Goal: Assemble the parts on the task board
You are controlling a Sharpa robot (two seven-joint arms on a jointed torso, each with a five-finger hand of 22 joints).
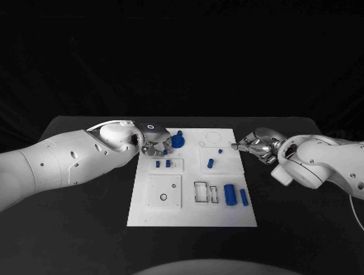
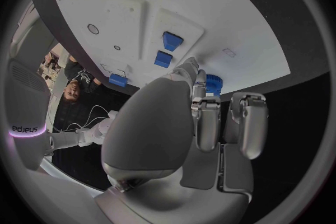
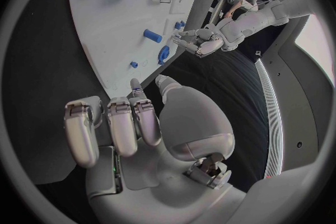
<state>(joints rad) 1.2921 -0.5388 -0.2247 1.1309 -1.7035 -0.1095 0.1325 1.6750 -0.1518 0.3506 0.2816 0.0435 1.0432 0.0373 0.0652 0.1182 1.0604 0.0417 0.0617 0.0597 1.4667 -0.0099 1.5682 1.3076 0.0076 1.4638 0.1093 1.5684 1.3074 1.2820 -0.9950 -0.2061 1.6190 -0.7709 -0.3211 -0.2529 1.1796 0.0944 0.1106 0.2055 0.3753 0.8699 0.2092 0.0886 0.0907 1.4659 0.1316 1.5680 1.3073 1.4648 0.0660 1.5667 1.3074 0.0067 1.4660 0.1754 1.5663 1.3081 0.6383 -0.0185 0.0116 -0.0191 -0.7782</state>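
My left hand (image 1: 155, 141) hovers at the task board's (image 1: 192, 215) far left corner, fingers curled with a small blue part held, fingertips just beside the round blue part (image 1: 178, 140) there. My right hand (image 1: 258, 144) waits off the far right edge, fingers loosely together and empty. Other blue parts lie mid-board, and two cylinders (image 1: 236, 195) rest near the near right corner. Risk, in my judgement: my hand could knock the round part aside, since my fingertips approach from one side only.
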